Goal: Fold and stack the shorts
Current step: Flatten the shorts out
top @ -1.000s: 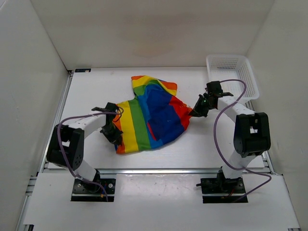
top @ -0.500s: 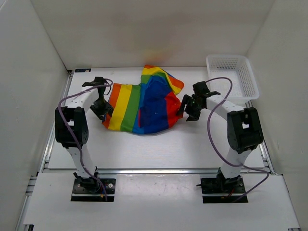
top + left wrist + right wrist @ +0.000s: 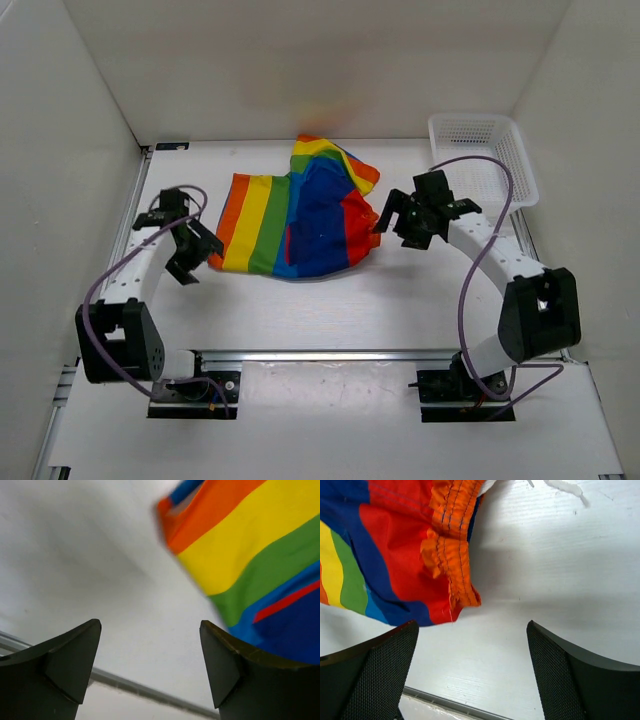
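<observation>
Centrally, rainbow-striped shorts (image 3: 300,215) lying rumpled on the white table (image 3: 300,310), left gripper (image 3: 149,630) spread wide and empty just off their orange edge, right gripper (image 3: 472,627) likewise agape, holding nothing, beside the red-orange hem

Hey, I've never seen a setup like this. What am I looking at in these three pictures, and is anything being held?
These are two robot arms bolted at the near edge of a white table. The wide picture comes from a fixed camera above and behind them. The other two come from a camera on each wrist, so the dark shapes at the bottom are that hand's own fingers. On the table lie rainbow-striped shorts, crumpled rather than folded, and a white mesh basket in the far right corner. The left hand and right hand sit on either side of the shorts, both open, holding nothing.
</observation>
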